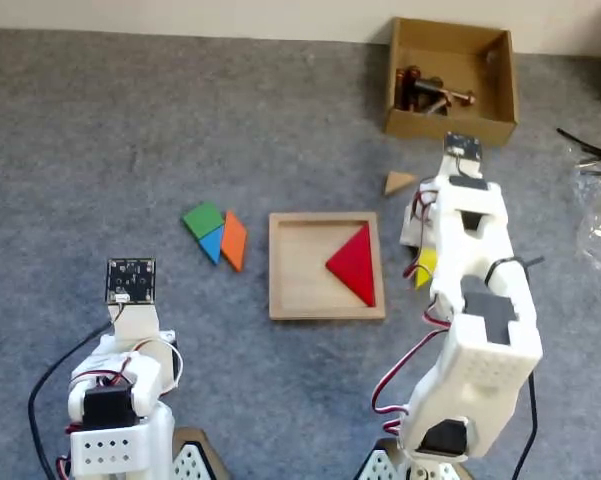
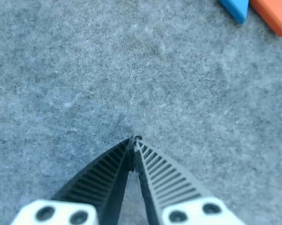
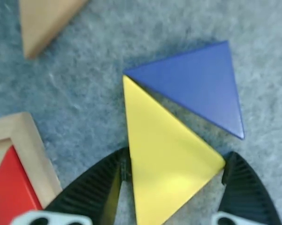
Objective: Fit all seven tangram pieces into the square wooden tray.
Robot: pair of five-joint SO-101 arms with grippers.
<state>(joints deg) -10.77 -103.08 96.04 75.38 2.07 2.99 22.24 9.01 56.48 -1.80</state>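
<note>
One slip threatens: the right gripper point(image 3: 176, 159), jaws wide open astride the yellow triangle point(image 3: 157, 133) near the wooden tray point(image 3: 27, 138), could clip its corner in closing and spin it against the touching blue triangle point(image 3: 197, 89); the left gripper point(image 2: 133, 139) has its jaws shut, empty.

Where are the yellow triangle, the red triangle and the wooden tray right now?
yellow triangle point(image 3: 164, 164): right wrist view, middle of its top face.
red triangle point(image 1: 355, 262): high view, middle of its face.
wooden tray point(image 1: 298, 265): high view, bare floor beside the red triangle.
</note>
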